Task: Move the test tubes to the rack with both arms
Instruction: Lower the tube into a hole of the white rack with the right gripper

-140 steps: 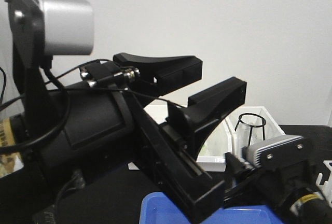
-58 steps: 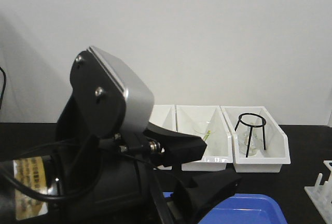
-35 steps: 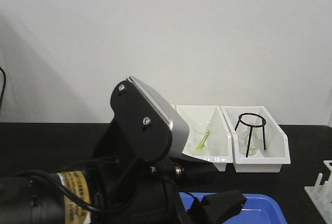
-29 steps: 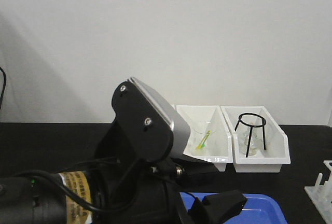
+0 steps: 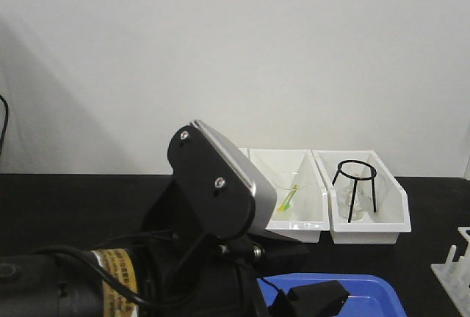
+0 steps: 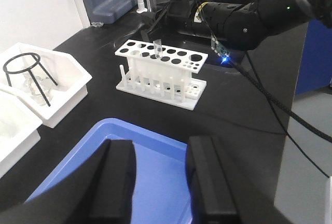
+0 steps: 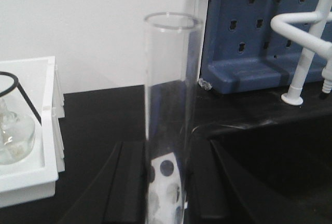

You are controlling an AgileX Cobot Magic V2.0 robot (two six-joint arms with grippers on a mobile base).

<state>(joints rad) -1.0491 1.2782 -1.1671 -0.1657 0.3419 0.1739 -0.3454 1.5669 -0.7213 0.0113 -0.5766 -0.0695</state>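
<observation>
Since 2.4 s ago the left arm [image 5: 213,185] has swung down and across, so its silver wrist block now sits low, centre-left in the front view. The other arm's wrist block, then at lower right, has left that view. Front view: the left arm hangs over the blue tray [image 5: 371,291] at the front edge of the tabletop. White bins [image 5: 367,232] line the back edge, the right-hand one holding a wire tripod [image 5: 355,183]. The rack [image 5: 457,267] stands at the right edge, only partly in frame. Left wrist view: the left pincer [image 6: 160,149] is spread wide above the tray with nothing between its jaws, and no tube shows in the part of the tray in view. Beyond it one test tube [image 6: 157,49] stands slightly tilted at a hole in the rack's top plate, with the right arm [image 6: 249,16] behind. How deep the tube sits cannot be told. Right wrist view: the right pincer [image 7: 166,142] appears closed on the tube, a finger against each side of the glass, rim up. Rack holes show through the lower glass. Judgement: the step in hand is seating this tube. Bring it plumb before lowering, let it slide without scraping the hole's edge, and loosen only once it bears on the rack. Then back straight out, keeping the left arm over the tray, well apart from the rack.
</observation>
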